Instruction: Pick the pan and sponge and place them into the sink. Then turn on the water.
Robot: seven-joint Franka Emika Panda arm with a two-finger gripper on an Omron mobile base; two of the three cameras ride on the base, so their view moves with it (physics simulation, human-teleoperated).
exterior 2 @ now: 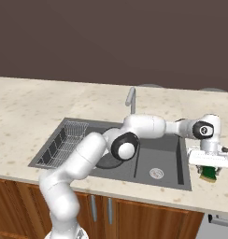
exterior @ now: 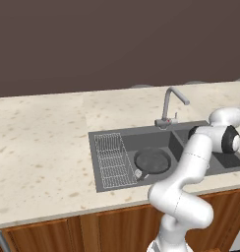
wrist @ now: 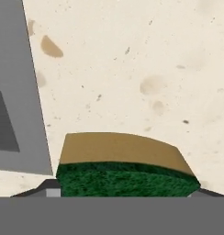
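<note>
Closing on the small green-and-yellow rectangular sponge [wrist: 125,170], gripper [exterior 2: 210,173] was straddling it, grip unconfirmed; should've squeezed fully before lifting.

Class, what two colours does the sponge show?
The sponge is dark green and tan-yellow, clearest in the hand view.

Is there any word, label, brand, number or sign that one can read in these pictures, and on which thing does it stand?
None: no readable text stands on anything.
The sponge, the pan, the sink and the counter are all plain, without a label or mark.
</note>
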